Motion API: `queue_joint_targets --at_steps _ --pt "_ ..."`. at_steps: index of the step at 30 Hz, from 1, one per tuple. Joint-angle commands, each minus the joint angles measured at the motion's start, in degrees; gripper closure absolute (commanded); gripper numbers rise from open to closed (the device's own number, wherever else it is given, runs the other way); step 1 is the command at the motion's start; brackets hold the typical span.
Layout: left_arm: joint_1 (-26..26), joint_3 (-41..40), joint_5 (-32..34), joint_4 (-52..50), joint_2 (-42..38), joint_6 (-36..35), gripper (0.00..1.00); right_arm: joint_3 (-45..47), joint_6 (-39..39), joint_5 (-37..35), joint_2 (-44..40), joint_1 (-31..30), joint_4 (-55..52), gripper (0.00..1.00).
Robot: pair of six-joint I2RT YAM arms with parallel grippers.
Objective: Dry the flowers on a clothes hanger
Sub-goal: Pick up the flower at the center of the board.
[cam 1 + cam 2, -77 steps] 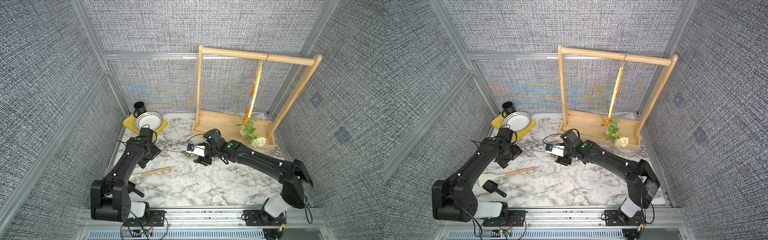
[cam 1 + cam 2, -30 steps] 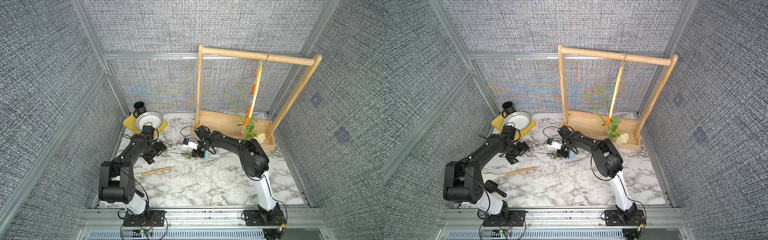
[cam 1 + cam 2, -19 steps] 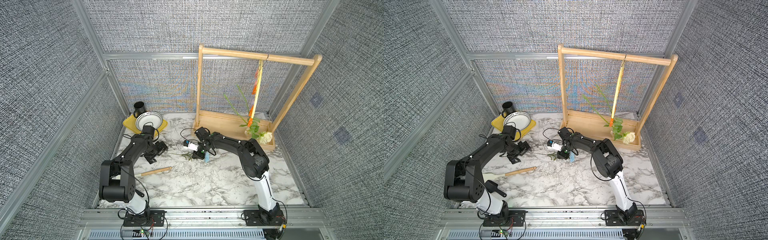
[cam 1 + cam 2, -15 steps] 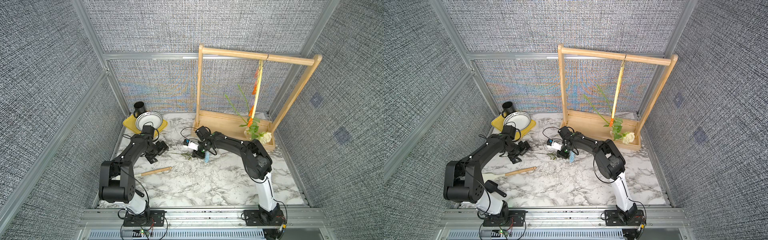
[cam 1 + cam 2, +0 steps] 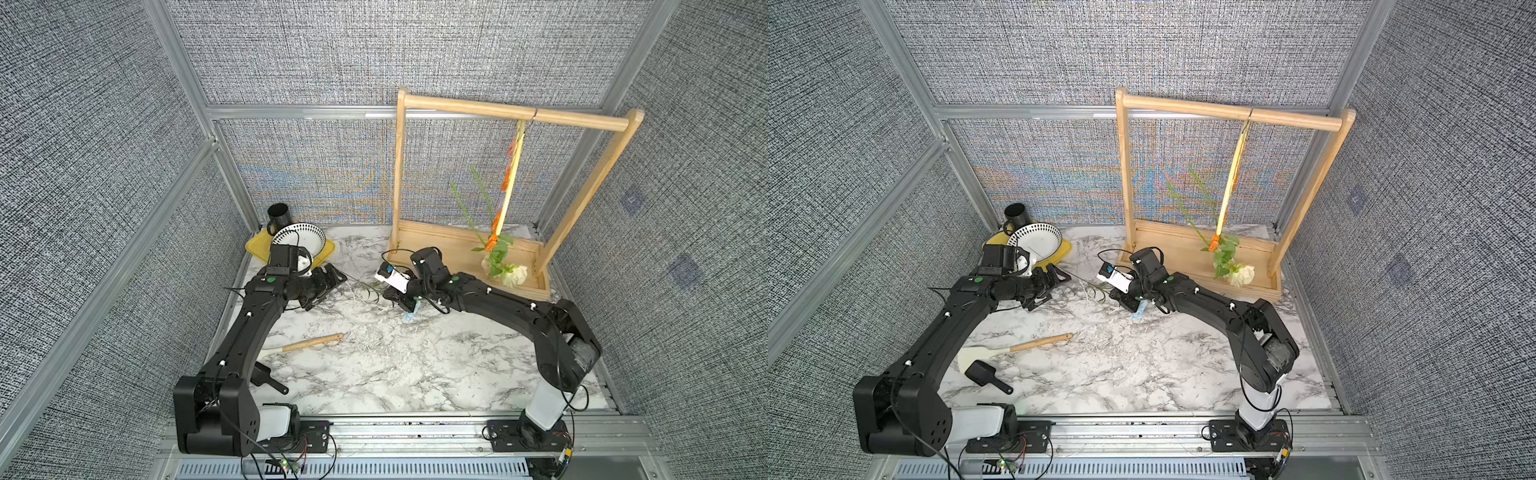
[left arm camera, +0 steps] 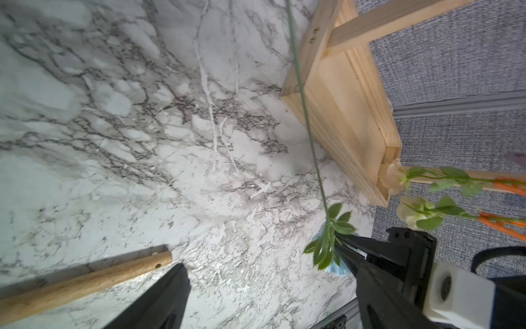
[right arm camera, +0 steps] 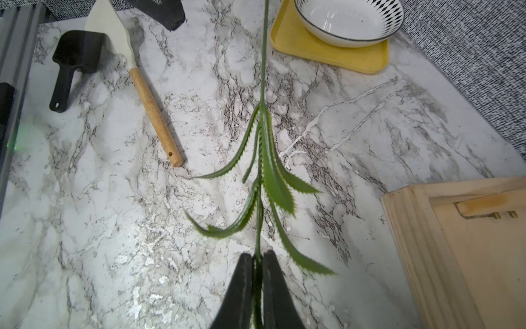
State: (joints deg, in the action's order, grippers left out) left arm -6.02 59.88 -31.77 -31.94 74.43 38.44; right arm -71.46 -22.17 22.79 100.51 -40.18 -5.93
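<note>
Right hand tightened on stem, pointing at spread left hand, bloom likely behind

Both arms reach out from their bases with elbows bent, wrists low and grippers facing each other, a gap between them. The left arm stretches forward along its own side, and the left gripper holds its jaws wide apart with nothing between them. The right arm arches inward (upper link near upright, forearm sloping down), and the right gripper has its fingers pinched together on a thin flower stem.
</note>
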Motion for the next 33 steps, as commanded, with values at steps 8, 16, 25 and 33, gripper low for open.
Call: queue_joint_targets --at_steps 8,16,25,33 --pt "-1.4 -2.8 -6.4 21.6 -3.9 -3.0 0.37 11.2 14.6 0.3 -9.0 -2.9 21.8 0.87" --pt "-3.7 0.4 -10.5 22.1 -1.0 -5.0 0.71 12.7 17.0 -0.6 -11.3 -5.1 23.2 0.87" --pt "-5.4 0.2 -11.9 24.5 -1.3 -4.9 0.89 14.1 18.3 -0.9 -12.4 -5.1 25.1 0.87" --pt "-6.5 0.6 -13.1 24.4 -1.4 -6.1 0.98 14.3 18.0 -0.4 -13.2 -5.0 24.8 0.75"
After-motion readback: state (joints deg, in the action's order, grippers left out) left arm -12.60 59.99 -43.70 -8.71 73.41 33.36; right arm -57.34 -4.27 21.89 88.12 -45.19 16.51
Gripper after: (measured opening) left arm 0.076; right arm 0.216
